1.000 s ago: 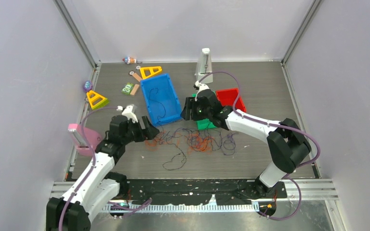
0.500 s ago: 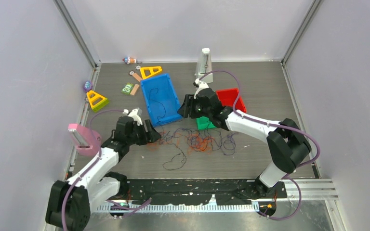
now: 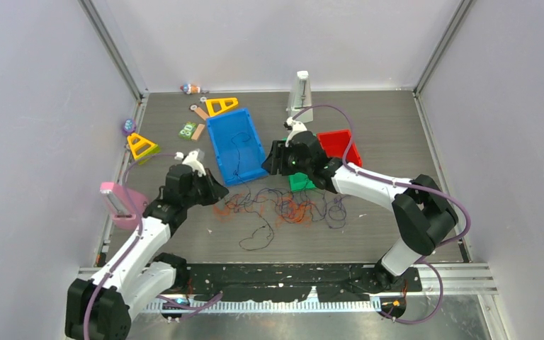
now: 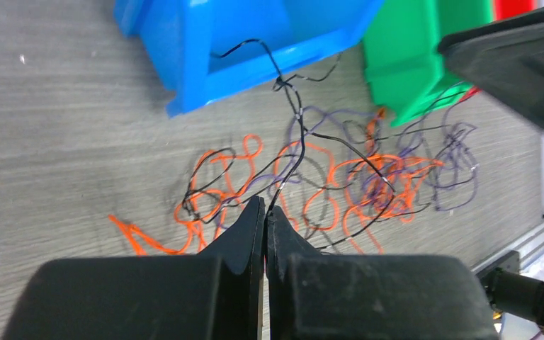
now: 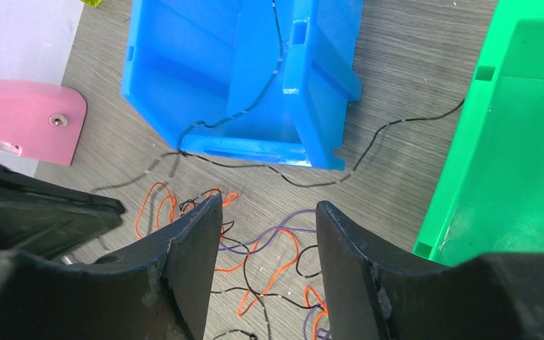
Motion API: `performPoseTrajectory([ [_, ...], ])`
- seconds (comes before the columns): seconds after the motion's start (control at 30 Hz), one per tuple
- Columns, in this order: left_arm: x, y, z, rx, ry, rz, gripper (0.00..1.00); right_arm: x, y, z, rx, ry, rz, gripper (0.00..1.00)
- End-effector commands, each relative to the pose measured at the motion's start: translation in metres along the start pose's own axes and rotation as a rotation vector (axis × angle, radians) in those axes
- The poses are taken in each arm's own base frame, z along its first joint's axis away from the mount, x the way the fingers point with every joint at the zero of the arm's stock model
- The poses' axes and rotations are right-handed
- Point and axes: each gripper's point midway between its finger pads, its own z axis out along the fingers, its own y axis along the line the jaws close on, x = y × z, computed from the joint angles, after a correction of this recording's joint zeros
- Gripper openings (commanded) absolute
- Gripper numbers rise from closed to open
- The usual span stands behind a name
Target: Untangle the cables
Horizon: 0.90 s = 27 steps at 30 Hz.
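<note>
- Seen from overhead, a grey desk (image 3: 382, 127) is walled in on three sides, with two white-and-black robot arms reaching in from the lower edge of the frame.
- The cables (image 3: 283, 207), thin orange, purple and black strands, lie in a loose tangle at the centre of the desk, between the two arms.
- The left fingers (image 4: 255, 221) are clenched tight together, low over the left end of the tangle. In the left wrist view a black cable (image 4: 297, 134) runs straight into their tips and appears pinched there.
- That black cable climbs from the fingertips toward the top of the frame, over the near wall of a blue bin (image 4: 198, 64) and into it.
- The right fingers (image 5: 209, 219) are released, with a clear gap between them and nothing held. They hang above the upper edge of the tangle, between the blue bin and a green bin (image 5: 510, 142).
- A red bin (image 3: 336, 134) sits just beyond the green one, right of centre.
- A pink object (image 3: 124, 205) lies at the left edge of the desk, beside the left arm.
- Two yellow triangular pieces (image 3: 142, 146) and a few small toys are scattered in the upper left part of the desk.
</note>
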Motion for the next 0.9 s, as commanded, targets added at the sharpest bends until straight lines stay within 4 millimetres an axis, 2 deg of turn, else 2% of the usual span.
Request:
performPoseTrajectory([
  [0.0,-0.042,-0.037,-0.02,0.078,-0.073,0.035,0.0,-0.016,0.015,-0.007,-0.047,-0.039,-0.073,0.59],
  [0.17,-0.084,-0.062,-0.039,0.086,-0.099,0.094,0.0,-0.019,0.002,-0.005,0.024,-0.023,-0.148,0.75],
  [0.27,-0.105,-0.071,-0.04,0.105,-0.109,0.098,0.0,-0.021,-0.008,-0.006,0.083,-0.033,-0.141,0.77],
  [0.33,-0.118,-0.075,-0.038,0.111,-0.118,0.095,0.0,-0.022,-0.009,-0.006,0.09,-0.044,-0.123,0.74],
  [0.47,-0.144,-0.077,-0.033,0.112,-0.151,0.079,0.0,-0.028,0.002,-0.004,0.052,-0.069,-0.132,0.72],
  [0.6,-0.165,-0.074,-0.027,0.11,-0.176,0.054,0.0,-0.034,0.025,0.001,-0.045,-0.077,-0.254,0.71],
  [0.87,-0.181,-0.069,-0.021,0.117,-0.201,0.018,0.0,-0.032,0.055,0.021,-0.099,-0.08,-0.537,0.69],
])
